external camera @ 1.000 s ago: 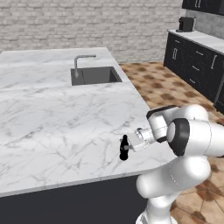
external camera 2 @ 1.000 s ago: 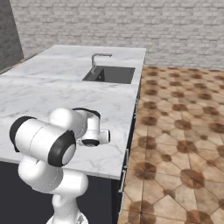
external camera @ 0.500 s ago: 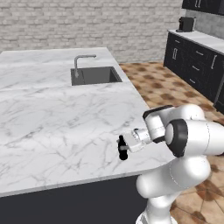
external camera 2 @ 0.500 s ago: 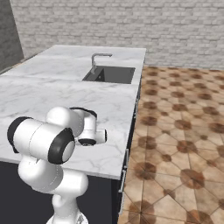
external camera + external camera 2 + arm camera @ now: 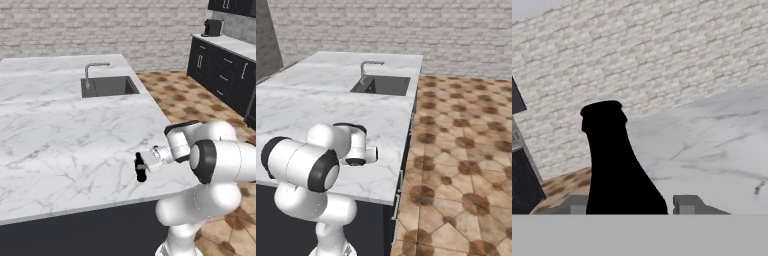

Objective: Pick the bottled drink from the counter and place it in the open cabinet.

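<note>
One black bottled drink [image 5: 141, 168] stands tilted on the white marble counter [image 5: 65, 135], its long axis off vertical and its narrow neck leaning to the left in the left base view, close to the counter's near edge. The gripper [image 5: 141, 167] reaches it level from the side, the white arm folded behind it. In the hand view the bottled drink [image 5: 619, 170] rises between the two finger tips [image 5: 572, 204], neck and cap uppermost and leaning; one tip sits against the bottle's flank, the other stands just beside it with a sliver of counter [image 5: 712, 150] between. The jaws look drawn in around the bottle's body, but whether they are truly clamped on it cannot be told. Beyond the gripper, further along the counter, lie the inset dark sink [image 5: 109, 86] and its steel faucet [image 5: 92, 71]; a pale brick wall [image 5: 100, 27] closes the room behind them. In the right base view the arm's elbow covers the hand, with sink [image 5: 383, 85] and faucet [image 5: 368, 69] ahead of it. Compared with a second ago, the gripper has slid forward to the bottle, which has kept its spot but tipped to the left in the left base view, and the fingers have drawn in from a wide spread.
</note>
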{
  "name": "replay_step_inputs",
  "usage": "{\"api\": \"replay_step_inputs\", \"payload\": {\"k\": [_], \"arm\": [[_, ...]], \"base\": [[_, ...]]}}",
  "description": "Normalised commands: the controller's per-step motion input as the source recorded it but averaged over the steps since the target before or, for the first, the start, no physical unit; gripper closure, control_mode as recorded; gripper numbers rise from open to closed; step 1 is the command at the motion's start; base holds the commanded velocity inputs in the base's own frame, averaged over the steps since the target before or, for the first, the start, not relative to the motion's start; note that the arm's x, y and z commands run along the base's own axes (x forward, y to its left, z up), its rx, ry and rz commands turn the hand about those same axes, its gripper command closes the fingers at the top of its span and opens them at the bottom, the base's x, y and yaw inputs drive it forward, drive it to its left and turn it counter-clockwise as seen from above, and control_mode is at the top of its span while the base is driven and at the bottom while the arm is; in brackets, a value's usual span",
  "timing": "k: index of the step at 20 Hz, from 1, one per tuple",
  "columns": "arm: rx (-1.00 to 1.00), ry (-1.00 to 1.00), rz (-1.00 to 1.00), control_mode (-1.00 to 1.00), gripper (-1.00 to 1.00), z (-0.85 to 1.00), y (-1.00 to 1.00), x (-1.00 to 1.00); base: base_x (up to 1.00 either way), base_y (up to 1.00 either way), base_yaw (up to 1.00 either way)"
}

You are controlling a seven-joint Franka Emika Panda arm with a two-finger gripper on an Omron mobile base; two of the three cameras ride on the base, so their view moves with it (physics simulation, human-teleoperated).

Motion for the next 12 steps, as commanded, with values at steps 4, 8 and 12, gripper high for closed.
{"api": "replay_step_inputs", "payload": {"k": [4,8,12], "arm": [[0.00,0.00,0.00,-1.00,1.00,0.42,0.00,-0.23],[-0.01,0.03,0.00,-1.00,1.00,0.42,0.00,-0.24],[0.00,0.03,-0.01,-1.00,1.00,0.42,-0.04,-0.24]], "base": [[0.00,0.00,0.00],[0.00,0.00,0.00],[0.00,0.00,0.00]]}}
